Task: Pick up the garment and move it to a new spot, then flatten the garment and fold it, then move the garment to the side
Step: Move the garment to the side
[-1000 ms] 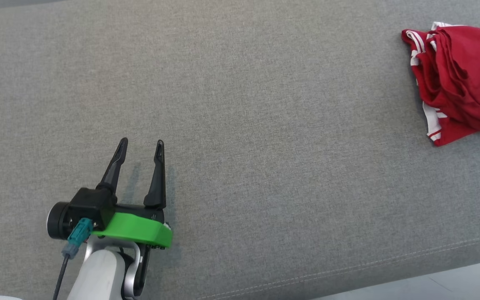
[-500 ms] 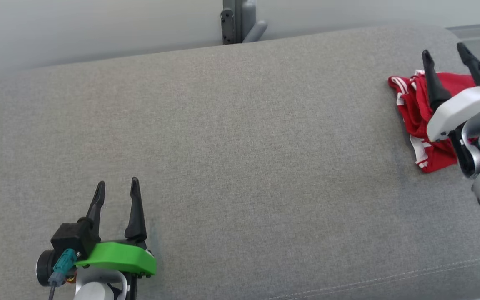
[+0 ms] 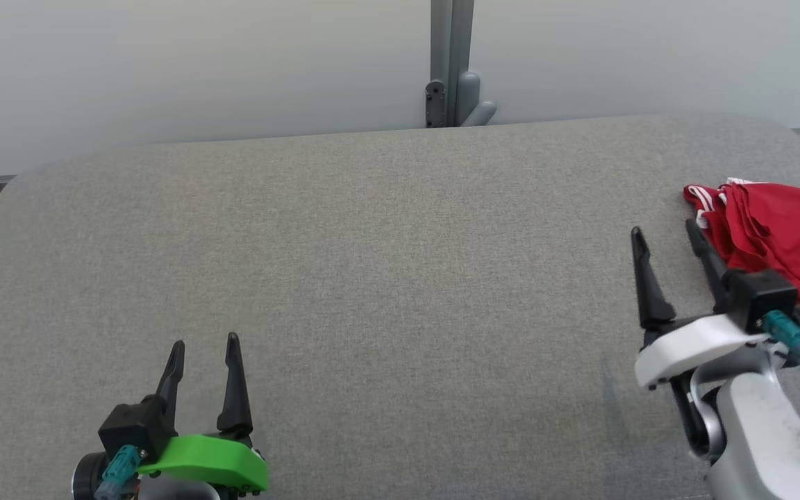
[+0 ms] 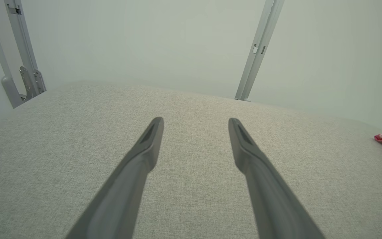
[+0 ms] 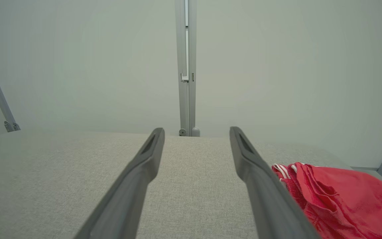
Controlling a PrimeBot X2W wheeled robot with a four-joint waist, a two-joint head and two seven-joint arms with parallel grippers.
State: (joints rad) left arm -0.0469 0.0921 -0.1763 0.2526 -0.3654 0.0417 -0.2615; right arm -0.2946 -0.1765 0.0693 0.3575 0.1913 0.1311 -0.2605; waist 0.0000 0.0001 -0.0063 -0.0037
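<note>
A red soft-knit garment with white stripes along its hems point(image 3: 782, 236) lies bunched in loose, overlapping layers at the right end of the grey fabric-covered counter point(image 3: 400, 278), close to its right rim. The rest of the counter's weave shows bare up to the pale wall and the grey metal post point(image 3: 450, 62) behind it.

The left jaws stand spread, with nothing between their long dark fingers point(image 3: 235, 382), low over the counter's near left part and well apart from the garment. The right jaws are spread too and hold nothing. In the right wrist view the garment point(image 5: 343, 196) sits just beside the right-hand finger, outside the gap. Whether that finger brushes the cloth I cannot tell.

This compact heap at one side would suit a bundle waiting to be carried and spread out, and equally a folded piece already set aside; the pictures do not decide between them.

The garment looks light, limp and thin. It should sag and drape from any single pinch, and its layers may slide apart or trail. The grey weave will likely drag on it rather than let it slip. The surest hold seems to be the white-striped hem edge nearest the right jaws, pinched through the stacked layers.
</note>
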